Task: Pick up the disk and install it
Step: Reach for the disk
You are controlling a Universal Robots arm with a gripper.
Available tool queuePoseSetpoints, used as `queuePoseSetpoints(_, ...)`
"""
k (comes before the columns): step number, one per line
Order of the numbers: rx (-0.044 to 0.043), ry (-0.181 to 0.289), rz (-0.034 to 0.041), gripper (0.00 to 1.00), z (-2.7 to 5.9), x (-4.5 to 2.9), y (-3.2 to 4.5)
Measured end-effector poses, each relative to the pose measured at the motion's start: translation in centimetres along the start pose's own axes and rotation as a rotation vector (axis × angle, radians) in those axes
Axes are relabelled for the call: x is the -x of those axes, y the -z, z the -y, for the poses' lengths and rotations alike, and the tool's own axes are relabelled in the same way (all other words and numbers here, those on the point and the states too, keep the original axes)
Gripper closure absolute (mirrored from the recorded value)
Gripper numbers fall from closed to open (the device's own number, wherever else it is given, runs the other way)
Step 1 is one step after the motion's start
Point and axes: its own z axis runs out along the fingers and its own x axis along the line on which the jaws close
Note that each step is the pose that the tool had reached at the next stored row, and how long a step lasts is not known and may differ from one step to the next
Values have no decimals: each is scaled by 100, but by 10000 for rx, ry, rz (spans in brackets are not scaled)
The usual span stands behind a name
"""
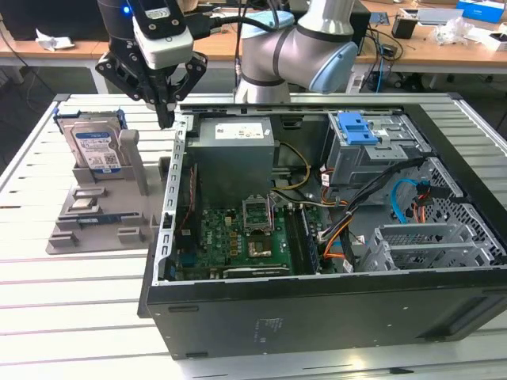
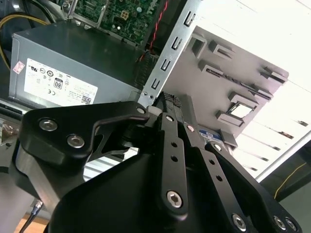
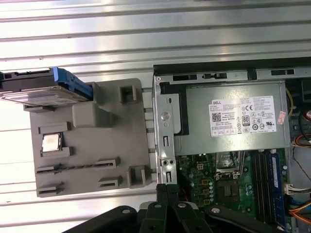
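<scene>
A: How many drives do you count?
B: One disk (image 1: pixel 95 146), and one grey stand (image 1: pixel 103 229). One square chip (image 3: pixel 51 143) too.
A: Computers?
B: One case (image 1: pixel 317 317). Inside it, one power box (image 1: pixel 235 146), one circuit board (image 1: pixel 238 237), one grey cage (image 1: pixel 372 162) and one blue latch (image 1: pixel 356 128).
A: Memory?
B: Two memory sticks (image 3: pixel 274 184), I think; they sit edge-on, so they're hard to count.
A: Robots?
B: One arm (image 1: pixel 297 47), one gripper (image 1: pixel 165 119), one table (image 1: pixel 79 293).

Disk (image 1: pixel 94 147): silver metal, white paper label, blue plastic frame. Holder (image 1: pixel 107 231): matt grey plastic. Table (image 1: pixel 71 317): ribbed pale metal.
</scene>
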Motion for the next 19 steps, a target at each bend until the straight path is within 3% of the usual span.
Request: queuePoseSetpoints(19, 0, 0, -1, 89, 29, -385, 11)
